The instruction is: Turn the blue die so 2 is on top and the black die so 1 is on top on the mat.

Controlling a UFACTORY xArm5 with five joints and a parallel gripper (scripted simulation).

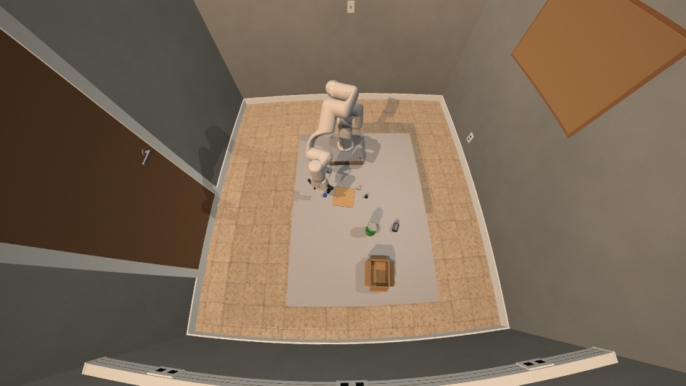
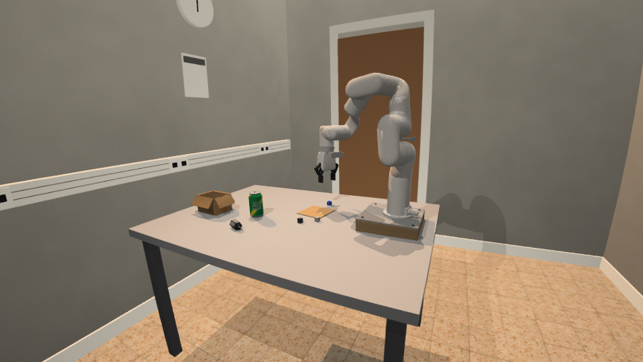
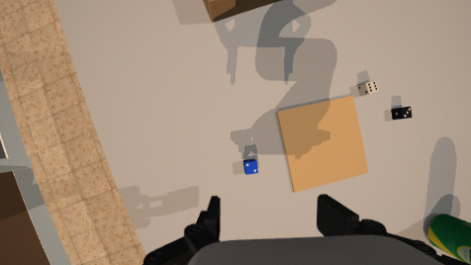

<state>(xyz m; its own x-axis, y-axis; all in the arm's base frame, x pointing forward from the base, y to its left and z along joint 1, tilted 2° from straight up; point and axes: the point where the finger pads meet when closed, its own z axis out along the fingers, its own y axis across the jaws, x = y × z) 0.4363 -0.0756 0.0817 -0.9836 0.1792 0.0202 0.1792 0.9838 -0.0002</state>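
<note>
Lighting: warm, moderately bright on bench [image 1: 316, 268] [image 2: 269, 251] [image 3: 148, 99], walls dimmer. Multiple shadows w/ fairly crisp edges, so >1 light. Wrist: arm shadow from 12 o'clock toward ctr. Top: wall trim at 6 o'clock bows, prob. lens distortion. Dice small, pips soft in top/ext.

top view high overhead, exterior from tableside, wrist closer, downward, all sharing tabletop [image 1: 326, 268] [image 2: 279, 251] [image 3: 148, 74]

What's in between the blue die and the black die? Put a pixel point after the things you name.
The orange mat [image 1: 343, 197] [image 3: 324, 143] lies between the blue die [image 1: 325, 194] [image 3: 250, 167] and the black die [image 1: 366, 196] [image 3: 402, 113], as the top and wrist views show.
</note>
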